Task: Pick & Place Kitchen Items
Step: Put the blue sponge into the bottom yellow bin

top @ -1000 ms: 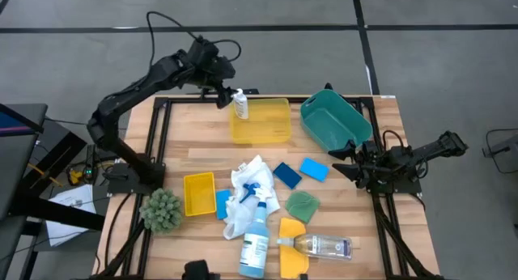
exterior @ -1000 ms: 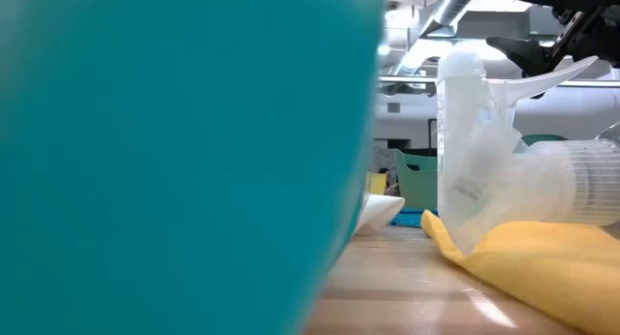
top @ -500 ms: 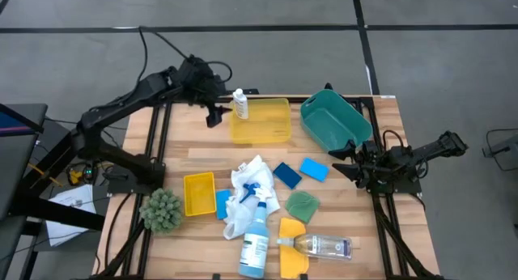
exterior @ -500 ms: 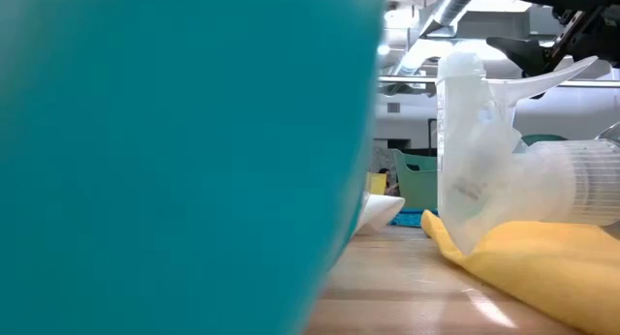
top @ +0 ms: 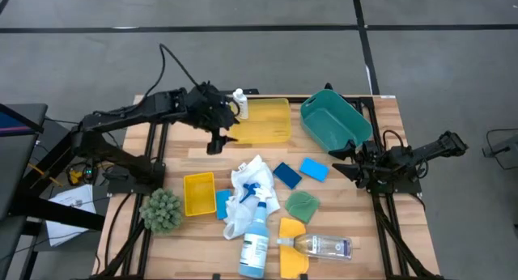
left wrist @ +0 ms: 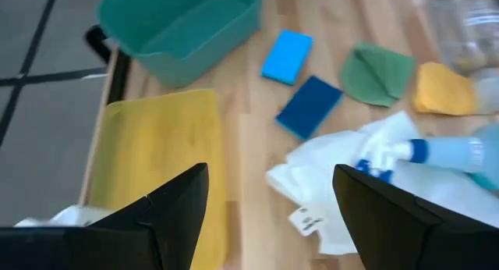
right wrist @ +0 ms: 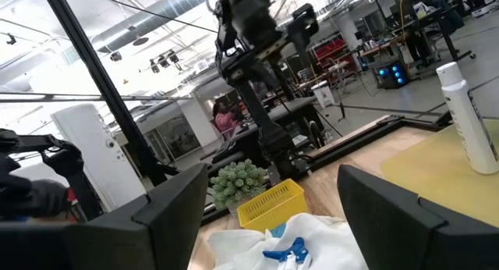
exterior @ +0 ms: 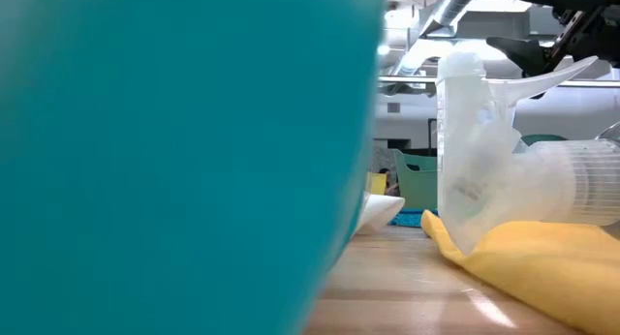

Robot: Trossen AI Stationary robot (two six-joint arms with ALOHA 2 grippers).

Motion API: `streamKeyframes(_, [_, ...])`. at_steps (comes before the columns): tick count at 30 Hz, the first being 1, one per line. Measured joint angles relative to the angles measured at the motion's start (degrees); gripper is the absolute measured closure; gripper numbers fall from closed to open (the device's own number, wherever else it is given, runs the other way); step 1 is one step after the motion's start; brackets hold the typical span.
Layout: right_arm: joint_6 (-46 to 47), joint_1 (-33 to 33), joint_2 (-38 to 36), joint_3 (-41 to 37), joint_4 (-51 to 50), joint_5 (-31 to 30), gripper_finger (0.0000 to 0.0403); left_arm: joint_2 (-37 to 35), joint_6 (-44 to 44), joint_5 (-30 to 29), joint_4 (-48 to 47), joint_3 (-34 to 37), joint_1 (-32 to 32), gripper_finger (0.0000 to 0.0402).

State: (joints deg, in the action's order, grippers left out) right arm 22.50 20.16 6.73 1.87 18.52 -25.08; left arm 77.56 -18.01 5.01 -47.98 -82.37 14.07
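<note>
While part open | left gripper (top: pixel 217 141) empty; right gripper (top: pixel 346 161) likewise

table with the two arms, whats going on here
Nothing is held right now. The left claw hangs open over the wood beside the big yellow tray, where a white bottle stands upright. The right claw waits open at the table's right side, by the teal bin. Cloths, three blue sponges, a spray bottle and a clear bottle lie loose on the table.
</note>
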Motion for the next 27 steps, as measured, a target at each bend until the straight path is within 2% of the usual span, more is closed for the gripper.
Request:
streamKeyframes(14, [0.0,0.0,0.0,0.0,0.0,0.0,0.0125,0.0,3.8,0.0,-1.0,0.0,-5.8,0.0133])
streamKeyframes(20, [0.0,0.0,0.0,0.0,0.0,0.0,0.0125,0.2,9.5,0.0,-8.9,0.0,-6.0,0.0133])
streamKeyframes(27, [0.0,0.0,0.0,0.0,0.1,0.0,0.0125,4.2,15.9,1.2,-17.2,0.0,-6.3,0.0133])
